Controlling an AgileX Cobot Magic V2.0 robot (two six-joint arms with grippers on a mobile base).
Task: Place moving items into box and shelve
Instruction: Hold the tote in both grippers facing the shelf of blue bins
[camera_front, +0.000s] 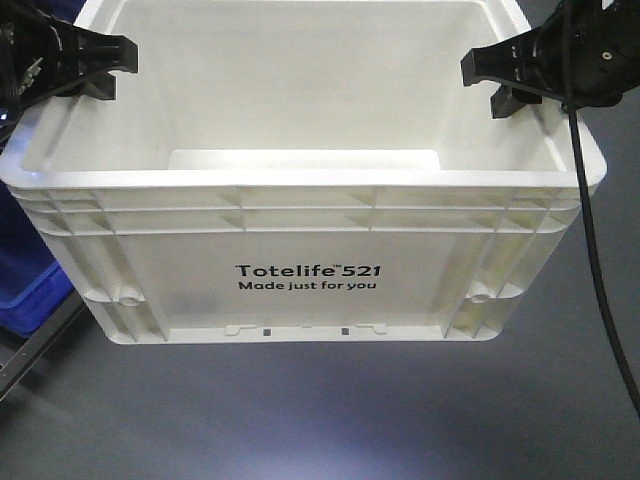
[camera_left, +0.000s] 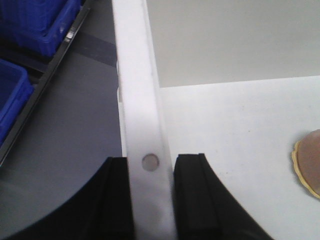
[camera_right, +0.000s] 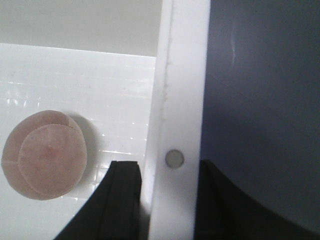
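Exterior front-facing: white ribbed crate (camera_front: 300, 215), black print; left fingers (camera_left: 117, 200), right fingers (camera_right: 122, 200) pinching rim.

The front wall of the crate (camera_front: 300, 215) hid its floor in the front view, and the top edge cut off its far rim. The left arm (camera_front: 40, 55) and right arm (camera_front: 585, 50) ran out at the sides. The blue bin (camera_front: 30, 290) was partly behind the crate and cropped at the left. Only a sliver of the flat, round brown-pink thing showed at the right edge. The bottom edges cropped the left gripper (camera_left: 151, 162) and right gripper (camera_right: 167, 167), whose outer finger (camera_right: 220, 200) blurred into the dark surface (camera_right: 260, 100).
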